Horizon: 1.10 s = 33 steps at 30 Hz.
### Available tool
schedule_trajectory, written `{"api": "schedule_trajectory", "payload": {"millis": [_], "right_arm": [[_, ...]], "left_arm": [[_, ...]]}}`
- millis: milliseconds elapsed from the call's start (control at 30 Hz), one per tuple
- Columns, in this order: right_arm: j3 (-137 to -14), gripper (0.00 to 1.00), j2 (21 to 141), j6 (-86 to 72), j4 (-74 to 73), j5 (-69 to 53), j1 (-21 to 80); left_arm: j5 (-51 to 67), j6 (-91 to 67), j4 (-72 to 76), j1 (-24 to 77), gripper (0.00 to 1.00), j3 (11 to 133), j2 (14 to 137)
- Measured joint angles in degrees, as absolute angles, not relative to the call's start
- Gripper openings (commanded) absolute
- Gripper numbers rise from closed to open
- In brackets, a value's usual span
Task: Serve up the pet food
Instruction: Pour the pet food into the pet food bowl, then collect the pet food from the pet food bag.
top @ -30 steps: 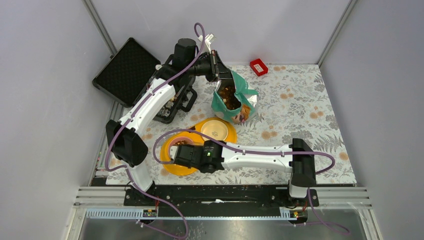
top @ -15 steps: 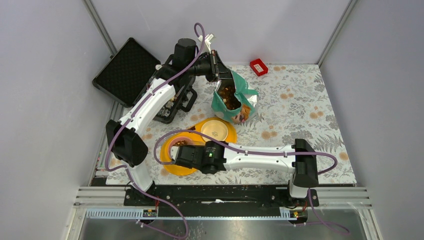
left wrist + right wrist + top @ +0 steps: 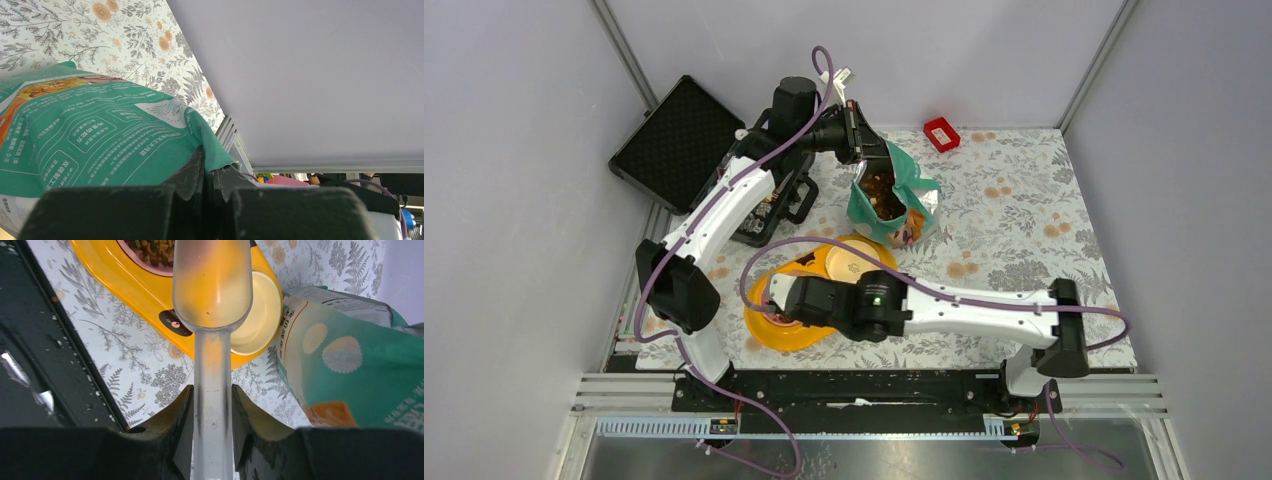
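Observation:
The teal-and-white pouch stands open at the back of the mat, with brown kibble showing inside. My left gripper is shut on the pouch's top rim; in the left wrist view its fingers pinch the teal edge. My right gripper is shut on the handle of a translucent scoop, held over the yellow double-bowl feeder. The feeder's pink bowl holds kibble; its cream bowl holds none. I see no kibble in the scoop.
The feeder lies at the front left of the floral mat, just before the pouch. A small red box sits at the back edge. An open black foam case lies off the mat at the left. The black rail runs along the front.
My right arm has swung, its elbow shifting right and the wrist rising over the feeder, so it now hides the pink bowl from above. The left arm and pouch have not moved.

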<state>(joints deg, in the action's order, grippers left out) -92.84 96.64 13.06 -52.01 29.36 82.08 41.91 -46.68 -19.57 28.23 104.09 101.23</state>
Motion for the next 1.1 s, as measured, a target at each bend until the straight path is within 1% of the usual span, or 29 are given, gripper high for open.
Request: {"api": "schedule_trajectory", "payload": {"millis": [233,367,667,867,1100], "right_arm": [[-89.1,0.0,85.0,7.4,-51.8,24.7,82.1],[-88.2,0.0,77.9,2.5,-55.2,22.5,82.1],[-88.1,0.0,63.6,-8.9,-65.8,24.7,82.1],[-93.7,0.0,60.5,-16.0,-73.4,30.2,82.1],[-96.9,0.0,56.2,-22.0,-74.3,32.1,82.1]], "left_arm": [[41.9,-47.1,-18.8,28.2,0.0,103.7,101.2],[41.9,-47.3,-18.3,28.2,0.0,103.5,101.2],[41.9,-48.5,-18.1,28.2,0.0,103.5,101.3],[42.2,-48.5,-16.8,28.3,0.0,102.8,101.3],[42.2,-47.2,-15.9,30.3,0.0,99.6,99.1]]}}
